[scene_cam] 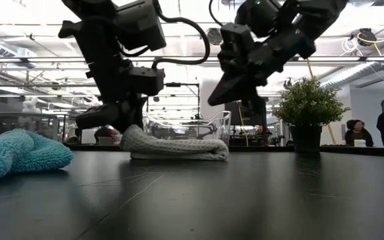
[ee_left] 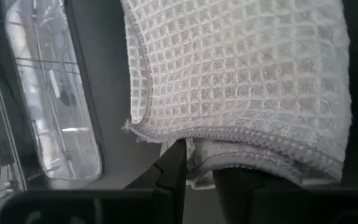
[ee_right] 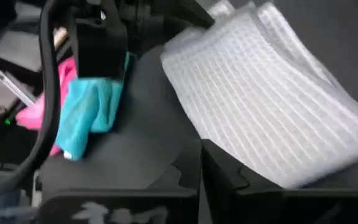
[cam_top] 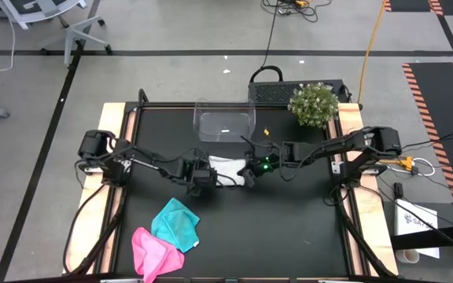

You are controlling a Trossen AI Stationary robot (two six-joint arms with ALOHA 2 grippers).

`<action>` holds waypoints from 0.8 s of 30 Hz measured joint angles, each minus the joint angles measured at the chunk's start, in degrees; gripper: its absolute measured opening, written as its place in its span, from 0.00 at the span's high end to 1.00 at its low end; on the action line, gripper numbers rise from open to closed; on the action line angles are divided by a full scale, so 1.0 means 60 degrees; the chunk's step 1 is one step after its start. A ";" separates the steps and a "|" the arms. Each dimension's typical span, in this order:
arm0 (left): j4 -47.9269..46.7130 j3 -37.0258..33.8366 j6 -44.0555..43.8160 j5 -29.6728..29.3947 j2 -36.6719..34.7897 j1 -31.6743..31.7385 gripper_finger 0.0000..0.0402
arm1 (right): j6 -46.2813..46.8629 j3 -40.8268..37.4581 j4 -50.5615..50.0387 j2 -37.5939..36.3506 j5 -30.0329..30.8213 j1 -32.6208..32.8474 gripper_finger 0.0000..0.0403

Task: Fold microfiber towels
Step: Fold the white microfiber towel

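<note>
The left gripper (cam_top: 200, 183) pinches the near edge of the folded white towel (cam_top: 226, 170), while the right gripper (ee_right: 201, 163) is closed on nothing, lifted just above the towel's other end. That towel lies flat mid-tabletop (cam_top: 289, 228), its long axis running from one gripper to the other, both arms reaching inward from opposite sides with wrists angled down. Three towels in all: the white one, plus a teal towel (cam_top: 176, 223) and a pink towel (cam_top: 152, 251) crumpled and touching near the front edge.

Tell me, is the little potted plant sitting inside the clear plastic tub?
No. In the high view the potted plant stands at the table's far right corner, apart from the clear tub.
</note>
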 joint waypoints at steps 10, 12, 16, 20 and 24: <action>0.0092 0.0000 -0.0401 0.0409 -0.0004 0.0124 0.81 | 0.0270 -0.0002 0.0811 0.1890 0.0011 0.0000 1.00; 0.0110 0.0000 -0.0471 0.0433 -0.0004 0.0124 0.81 | 0.0186 -0.0002 0.0745 0.2086 0.0010 0.0000 1.00; -0.0123 0.0000 -0.0597 0.0405 -0.0004 0.0123 0.81 | 0.0065 0.0022 0.0099 0.2112 -0.0016 0.0004 1.00; -0.1167 0.0000 -0.1099 -0.0142 -0.0004 0.0124 0.81 | -0.0192 0.0022 -0.0790 0.1827 -0.0037 0.0080 1.00; -0.2430 0.0000 -0.1910 -0.0314 -0.0007 0.0124 0.81 | -0.0373 0.0007 -0.1503 0.1428 -0.0059 0.0145 1.00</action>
